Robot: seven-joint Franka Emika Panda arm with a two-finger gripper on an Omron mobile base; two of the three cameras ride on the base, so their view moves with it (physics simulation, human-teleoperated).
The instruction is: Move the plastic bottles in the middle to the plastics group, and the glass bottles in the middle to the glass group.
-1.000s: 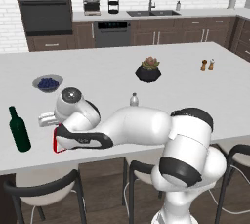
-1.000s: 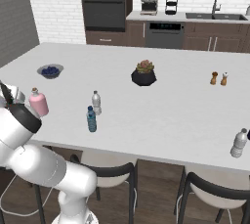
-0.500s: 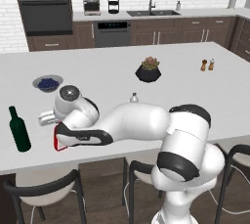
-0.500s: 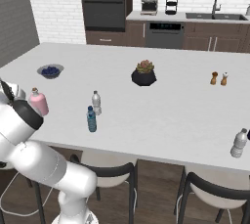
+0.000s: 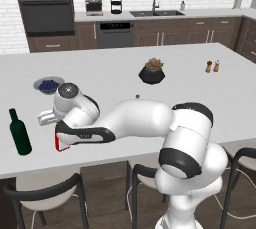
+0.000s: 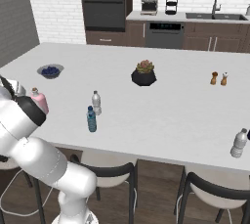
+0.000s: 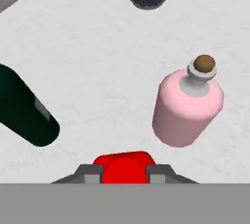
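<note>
At the counter's left end: the white arm lies low across the white island counter (image 5: pixel 115 63), its hand close to the near edge.
Gripper: the gripper (image 7: pixel 125 173) has its two grey finger tips (image 7: pixel 89 174) set tight against both sides of the red glass bottle (image 7: pixel 124 165), so it is holding that bottle; in the left base view the gripper (image 5: pixel 61 142) sits under the wrist.
Red glass bottle: seen from the left base camera as a red piece with a white patch (image 5: pixel 61 143) low at the counter, beneath the hand; whether it touches the surface I cannot tell.
Glass group: the dark green wine bottle (image 5: pixel 20 132) stands upright just left of the hand; the squat pink bottle with a cork stopper (image 7: pixel 188 105) stands ahead of the gripper, apart from the green bottle (image 7: pixel 25 109), with bare counter between them. From the right base camera the pink bottle (image 6: pixel 39 100) shows just behind the arm's elbow.
Plastic bottles in the middle: the clear bottle with a dark grey cap (image 6: pixel 96 103) and the blue-tinted bottle (image 6: pixel 92 120) stand upright near each other, the blue one nearer the front edge.
Far right: another clear plastic bottle (image 6: pixel 239 143) stands near the counter's right end.
Other things: a bowl of blueberries (image 5: pixel 48 84) beyond the glass group, a potted succulent (image 5: pixel 152 71) mid-counter, salt and pepper shakers (image 5: pixel 212 66) toward the right.
Stools: dark-framed stools (image 6: pixel 110 181) along the near side.
</note>
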